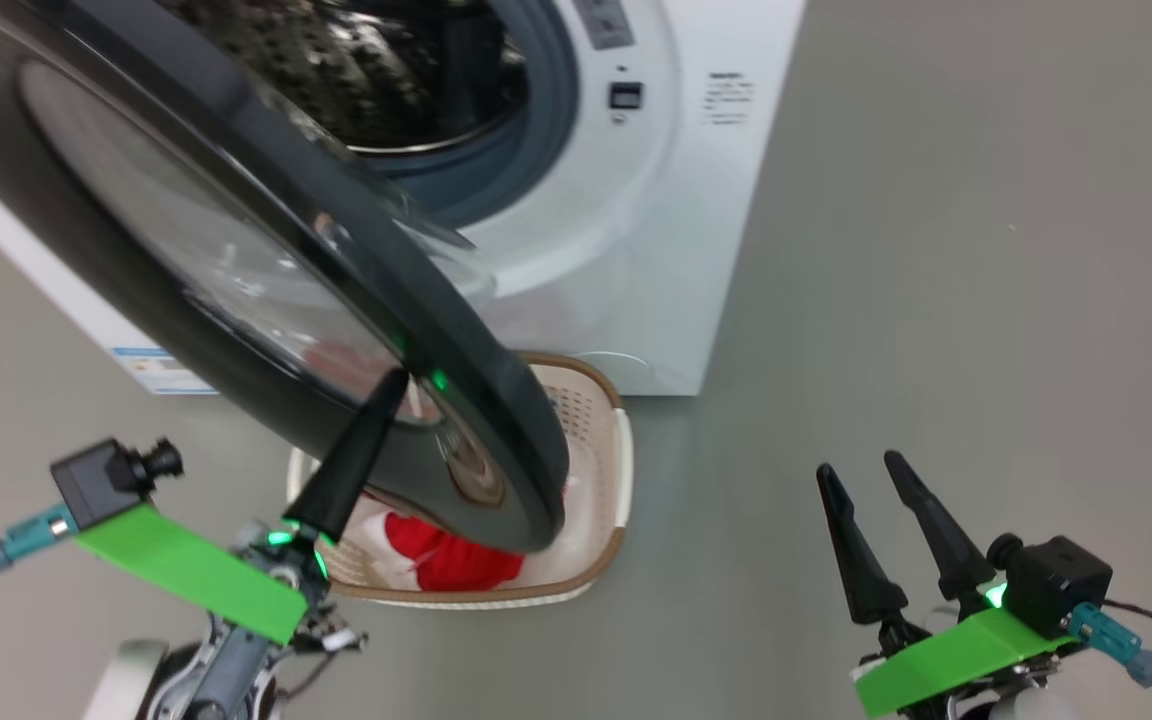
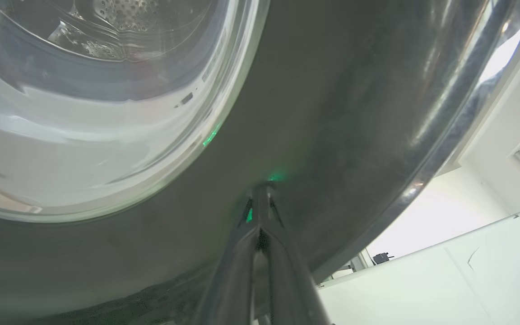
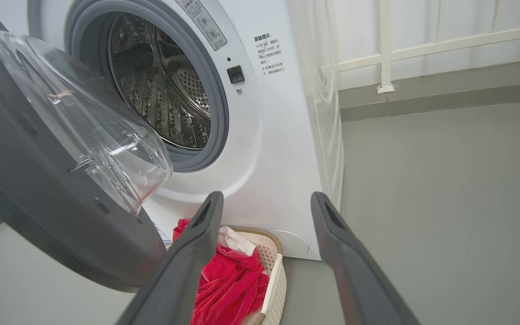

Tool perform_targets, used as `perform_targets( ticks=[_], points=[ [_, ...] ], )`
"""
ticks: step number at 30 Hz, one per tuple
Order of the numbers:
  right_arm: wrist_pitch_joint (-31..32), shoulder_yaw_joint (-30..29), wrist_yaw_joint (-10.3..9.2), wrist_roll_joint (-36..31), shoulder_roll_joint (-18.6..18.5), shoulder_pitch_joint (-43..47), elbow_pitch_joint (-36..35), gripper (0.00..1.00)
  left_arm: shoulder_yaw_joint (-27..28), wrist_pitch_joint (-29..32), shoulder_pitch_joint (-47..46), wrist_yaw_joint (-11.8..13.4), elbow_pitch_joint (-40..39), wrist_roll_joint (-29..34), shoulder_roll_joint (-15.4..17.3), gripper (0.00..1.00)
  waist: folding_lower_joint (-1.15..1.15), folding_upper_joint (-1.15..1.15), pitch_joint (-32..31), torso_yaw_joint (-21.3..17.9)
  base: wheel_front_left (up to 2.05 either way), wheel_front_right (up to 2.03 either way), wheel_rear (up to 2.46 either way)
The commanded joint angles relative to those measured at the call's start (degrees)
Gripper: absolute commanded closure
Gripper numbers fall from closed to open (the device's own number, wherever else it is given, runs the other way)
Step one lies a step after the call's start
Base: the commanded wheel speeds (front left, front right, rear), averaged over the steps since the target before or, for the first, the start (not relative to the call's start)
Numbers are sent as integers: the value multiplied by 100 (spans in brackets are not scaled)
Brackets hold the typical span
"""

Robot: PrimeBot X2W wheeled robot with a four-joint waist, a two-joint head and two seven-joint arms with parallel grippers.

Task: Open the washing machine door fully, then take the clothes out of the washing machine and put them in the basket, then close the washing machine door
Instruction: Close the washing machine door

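Note:
The white washing machine [image 1: 636,250] stands with its round black-rimmed door [image 1: 266,270] swung partly open over the basket [image 1: 596,420]. My left gripper [image 1: 391,385] is shut, its tip pressed against the door's black outer rim [image 2: 332,113], holding nothing. Red and white clothes [image 1: 451,560] lie in the cream basket [image 3: 272,280] on the floor below the door; from the right wrist they show as a red heap [image 3: 230,284]. The steel drum [image 3: 160,85] looks bare. My right gripper [image 1: 866,470] hangs open at the lower right, apart from everything.
Grey floor [image 1: 936,300] spreads to the right of the machine. A white railing and wall [image 3: 422,45] stand behind it. The basket sits tight against the machine's front, under the door's swing.

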Motion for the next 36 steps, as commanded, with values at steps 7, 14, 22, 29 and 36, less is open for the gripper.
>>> perform_targets(
  ticks=[7, 14, 22, 29, 36],
  points=[
    [-37, 176, 44, 208, 2, -352, -208, 0, -276, -826, -981, -38, 364, 399, 598, 100, 0, 0, 495, -875, 0, 0, 0],
    [-37, 254, 44, 345, 2, -405, -237, 0, -611, -1616, -1676, -38, 1030, 543, 1019, 100, 0, 0, 622, -1298, 0, 0, 0],
    [-37, 304, 44, 389, 2, -392, -250, 0, -906, -2250, -2430, -38, 1828, 466, 1294, 100, 0, 0, 653, -1531, 0, 0, 0],
    [-37, 331, 44, 384, 2, -375, -236, 0, -1076, -2486, -2757, -38, 2261, 335, 1403, 100, 0, 0, 609, -1566, 0, 0, 0],
    [-37, 294, 44, 314, 2, -290, -220, 0, -1376, -2633, -2580, -38, 2303, 226, 1442, 100, 0, 0, 457, -1422, 0, 0, 0]
  ],
)
